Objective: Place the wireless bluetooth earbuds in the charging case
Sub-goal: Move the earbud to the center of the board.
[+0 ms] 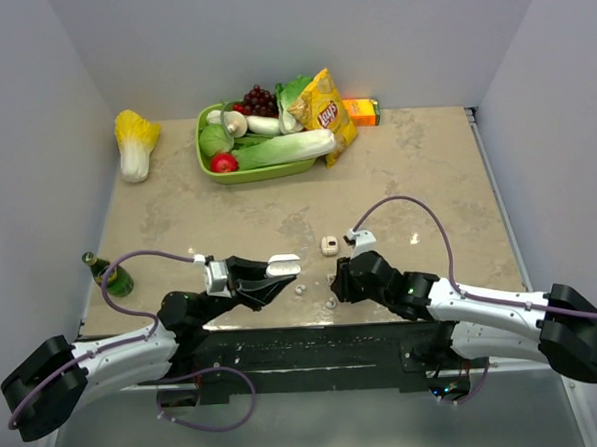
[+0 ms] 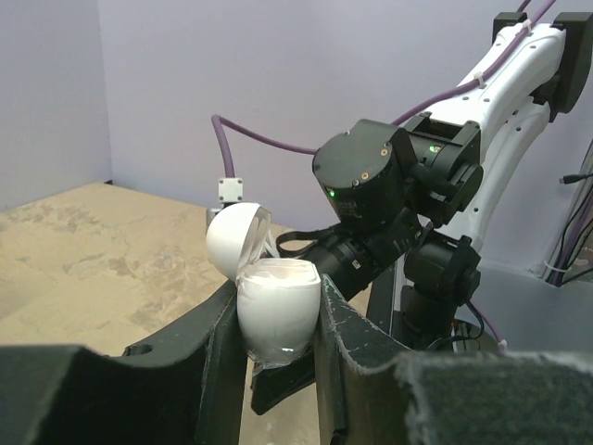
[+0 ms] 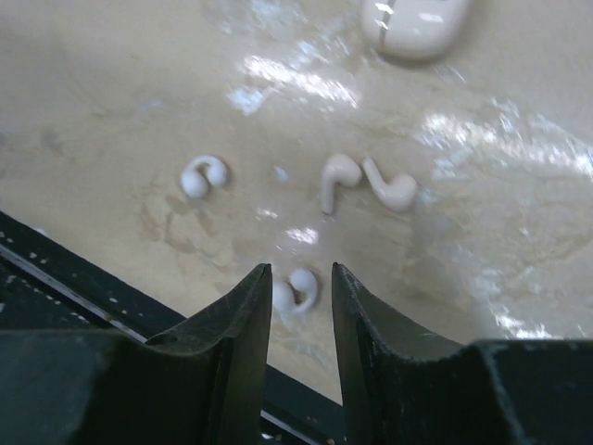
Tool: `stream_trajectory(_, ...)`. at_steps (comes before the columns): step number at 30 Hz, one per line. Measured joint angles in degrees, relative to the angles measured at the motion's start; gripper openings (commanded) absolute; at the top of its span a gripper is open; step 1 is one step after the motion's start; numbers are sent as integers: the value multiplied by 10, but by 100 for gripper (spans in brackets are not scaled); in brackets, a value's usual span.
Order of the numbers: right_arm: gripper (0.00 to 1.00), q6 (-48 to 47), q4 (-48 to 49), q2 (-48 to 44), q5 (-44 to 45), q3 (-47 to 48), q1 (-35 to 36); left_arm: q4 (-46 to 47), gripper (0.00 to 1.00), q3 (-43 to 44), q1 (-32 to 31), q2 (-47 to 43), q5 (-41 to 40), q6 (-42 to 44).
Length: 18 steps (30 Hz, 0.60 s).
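Note:
My left gripper is shut on a white charging case and holds it off the table, with its lid hinged open and a pale inside showing at the top. The case also shows in the top view. My right gripper is open and low over the table, its fingers still above one small white earbud and not yet around it. Other earbuds lie just beyond: one to the left and two side by side.
A second small white case lies on the table beyond my right gripper. A green bottle stands at the left edge. A green basket of vegetables, a chip bag and a cabbage are at the back.

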Motion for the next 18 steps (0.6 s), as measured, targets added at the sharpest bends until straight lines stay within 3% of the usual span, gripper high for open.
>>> stream_trajectory(5,34,51,-52,-5,9,-24,3,0,0,0,-3,11,-2,0)
stream_trajectory(18,34,79,-32,57,7,-34,42,0,0,0,-7,40,-3,-1)
